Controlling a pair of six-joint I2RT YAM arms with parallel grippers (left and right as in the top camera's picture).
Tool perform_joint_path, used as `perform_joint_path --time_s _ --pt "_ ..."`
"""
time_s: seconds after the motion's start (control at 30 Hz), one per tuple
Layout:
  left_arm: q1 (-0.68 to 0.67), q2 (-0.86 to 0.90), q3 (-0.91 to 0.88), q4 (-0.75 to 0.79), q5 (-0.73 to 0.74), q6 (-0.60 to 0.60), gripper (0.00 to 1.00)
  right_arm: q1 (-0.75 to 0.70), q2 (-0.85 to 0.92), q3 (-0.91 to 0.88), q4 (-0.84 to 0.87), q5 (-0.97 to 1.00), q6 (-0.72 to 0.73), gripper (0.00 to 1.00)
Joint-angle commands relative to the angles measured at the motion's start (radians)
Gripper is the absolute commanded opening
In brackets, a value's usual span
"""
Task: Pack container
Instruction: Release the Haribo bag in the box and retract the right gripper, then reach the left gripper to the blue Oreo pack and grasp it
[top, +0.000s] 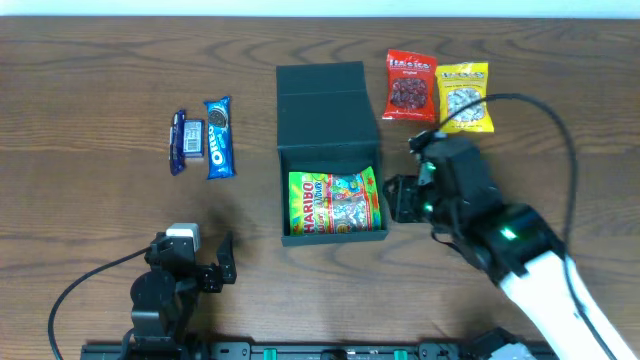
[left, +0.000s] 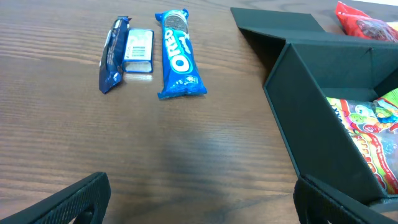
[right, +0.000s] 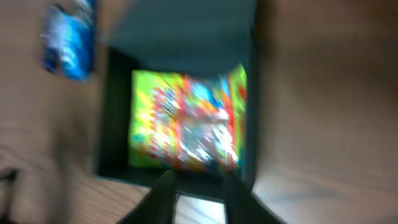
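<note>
The dark teal container (top: 329, 108) stands mid-table with its flap lid open toward the back. A green Haribo packet (top: 335, 203) lies inside it. My right gripper (top: 400, 200) is just off the box's right wall. In the blurred right wrist view its fingers (right: 196, 190) are apart with nothing between them, just short of the container (right: 112, 118) and the Haribo packet (right: 186, 121). My left gripper (top: 215, 270) is wide open and empty at the front left. In its own view (left: 202, 205) it is over bare wood, left of the container (left: 311, 130).
A blue Oreo packet (top: 219, 137) and a dark blue packet (top: 181, 141) lie left of the box, and both show in the left wrist view, Oreo (left: 178, 56) and dark blue (left: 112, 59). A red packet (top: 410, 85) and a yellow packet (top: 465, 97) lie at the back right.
</note>
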Motion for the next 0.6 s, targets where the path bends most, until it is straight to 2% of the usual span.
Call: perform_joint_path --time_s 0.0,0.13,0.17,0.2,0.4,0.57 --pt "0.004 -0.006 -0.014 0.003 -0.011 -0.007 0.95 -0.005 -0.075 0.016 -0.019 0.001 -0.024 0.54" --pt "0.004 -0.006 -0.014 0.003 -0.011 -0.007 0.95 -0.005 -0.167 0.016 -0.042 0.013 -0.081 0.82" --pt "0.004 -0.006 -0.014 0.003 -0.011 -0.007 0.95 -0.005 -0.188 0.016 -0.052 0.017 -0.093 0.95" --pt "0.004 -0.006 -0.014 0.003 -0.011 -0.007 0.95 -0.005 -0.209 0.016 -0.061 0.017 -0.106 0.99" --pt "0.004 -0.006 -0.014 0.003 -0.011 -0.007 0.95 -0.005 -0.301 0.016 -0.128 0.023 -0.109 0.99" --pt "0.004 -0.006 -0.014 0.006 -0.038 -0.007 0.95 -0.005 -0.305 0.016 -0.159 0.023 -0.109 0.99"
